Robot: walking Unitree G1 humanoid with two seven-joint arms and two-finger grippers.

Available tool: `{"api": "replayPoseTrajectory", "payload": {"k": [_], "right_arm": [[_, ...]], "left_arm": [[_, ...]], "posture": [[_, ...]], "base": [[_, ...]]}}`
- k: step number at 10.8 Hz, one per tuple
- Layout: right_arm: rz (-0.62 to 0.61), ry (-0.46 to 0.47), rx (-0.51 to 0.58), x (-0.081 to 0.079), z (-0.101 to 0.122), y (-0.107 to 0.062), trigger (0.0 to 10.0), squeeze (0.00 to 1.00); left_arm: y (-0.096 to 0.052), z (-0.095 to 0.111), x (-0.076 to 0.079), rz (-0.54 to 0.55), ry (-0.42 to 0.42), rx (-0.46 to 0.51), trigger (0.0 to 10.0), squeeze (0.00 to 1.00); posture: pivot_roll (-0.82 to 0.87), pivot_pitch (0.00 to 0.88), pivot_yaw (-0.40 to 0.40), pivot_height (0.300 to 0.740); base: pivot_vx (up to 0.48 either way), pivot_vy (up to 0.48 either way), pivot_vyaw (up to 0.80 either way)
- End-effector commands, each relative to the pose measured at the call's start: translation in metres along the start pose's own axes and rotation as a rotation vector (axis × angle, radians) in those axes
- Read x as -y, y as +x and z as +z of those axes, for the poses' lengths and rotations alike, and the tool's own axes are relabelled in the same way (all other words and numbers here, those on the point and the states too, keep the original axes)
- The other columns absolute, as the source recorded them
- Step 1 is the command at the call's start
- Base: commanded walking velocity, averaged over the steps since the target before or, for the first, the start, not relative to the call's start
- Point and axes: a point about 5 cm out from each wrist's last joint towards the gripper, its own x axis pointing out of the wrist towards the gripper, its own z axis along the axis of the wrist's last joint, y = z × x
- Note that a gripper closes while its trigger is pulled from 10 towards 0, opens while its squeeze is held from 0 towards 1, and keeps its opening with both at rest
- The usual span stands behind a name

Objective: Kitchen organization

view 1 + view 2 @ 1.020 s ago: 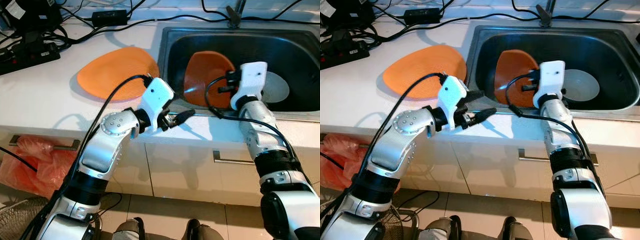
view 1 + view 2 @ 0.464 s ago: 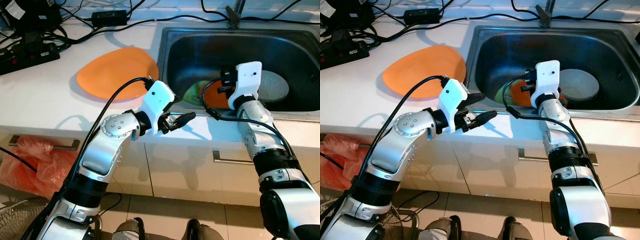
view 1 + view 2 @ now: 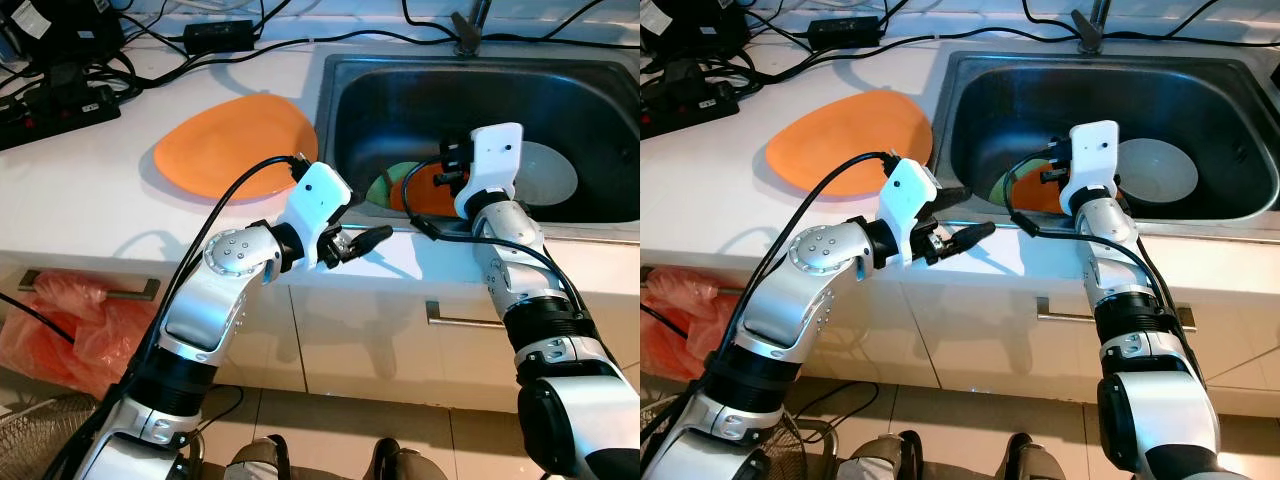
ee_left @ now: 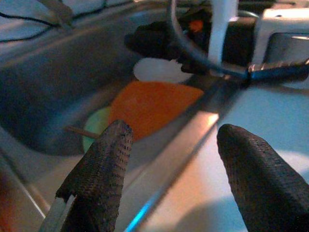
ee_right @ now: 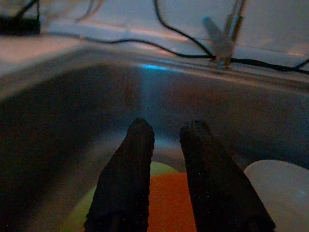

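I'm putting plates into the sink point(image 3: 600, 90): my right tool point(image 5: 166, 145), fingers nearly together and holding nothing, hangs just above the orange plate point(image 3: 432, 190) lying in the basin. My left tool point(image 3: 368, 236) waits spread and empty over the surface point(image 3: 80, 190) edge. Next I judge my right tool must move away and leave that plate there.

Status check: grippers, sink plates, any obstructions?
Right gripper in sink, empty over orange plate. Left gripper open at sink edge. Second orange plate on counter. Nothing blocking.
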Motion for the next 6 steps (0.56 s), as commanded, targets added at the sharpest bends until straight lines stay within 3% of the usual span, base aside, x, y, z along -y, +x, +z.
{"api": "replayPoseTrajectory", "payload": {"k": [1,2,4,6], "right_arm": [[-0.032,0.083,0.099,0.003,0.025,0.005,10.0,0.00],[-0.055,0.206,0.192,0.006,0.050,0.007,10.0,0.00],[-0.056,0.302,0.285,0.004,0.078,0.005,10.0,0.00],[-0.028,0.320,0.322,-0.003,0.089,-0.005,10.0,0.00]], "left_arm": [[0.000,0.006,-0.005,0.041,0.024,0.028,10.0,0.00],[0.002,0.008,-0.007,0.069,0.050,0.045,10.0,0.00],[0.005,0.012,-0.012,0.133,0.077,0.077,10.0,0.00],[0.007,0.018,-0.019,0.241,0.107,0.126,10.0,0.00]], "posture": [[0.18,0.154,0.044,0.740],[0.17,0.151,0.046,0.740],[0.16,0.146,0.049,0.740],[0.14,0.146,0.050,0.740]], "base": [[0.000,0.000,0.00],[0.000,0.000,0.00],[0.000,0.000,0.00],[0.000,0.000,0.00]]}}
